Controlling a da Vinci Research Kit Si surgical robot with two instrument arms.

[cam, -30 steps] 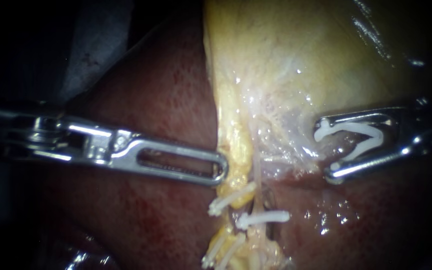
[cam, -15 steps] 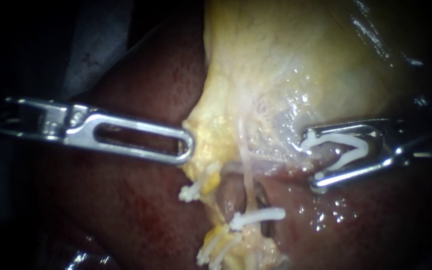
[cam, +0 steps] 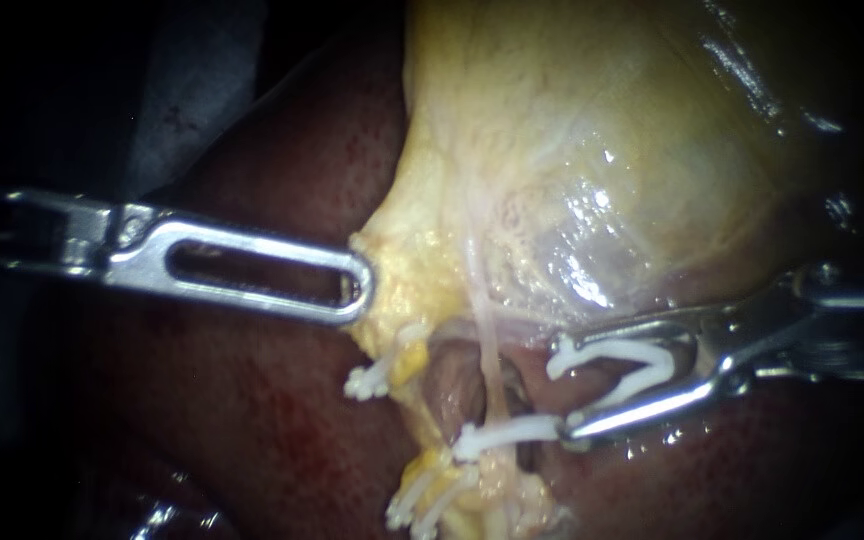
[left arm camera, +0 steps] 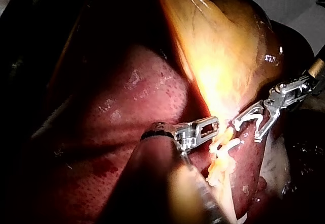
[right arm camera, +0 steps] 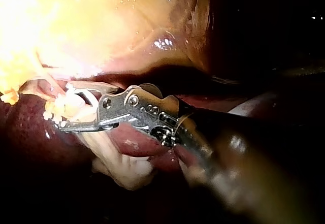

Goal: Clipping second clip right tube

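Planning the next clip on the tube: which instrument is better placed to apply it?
Right. The right instrument carries an open clip close to the tube; the left instrument is occupied holding yellow tissue aside.

Wet glare dots the gallbladder (cam: 602,150), the liver (cam: 272,420) lies dim, and the edges seem lost in shadow.

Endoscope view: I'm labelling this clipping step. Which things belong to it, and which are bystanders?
Job: right instrument, its loaded clip, right tube, placed clip on it, left instrument, yellow tissue it holds.
Bystanders: liver, gallbladder, clips further left.
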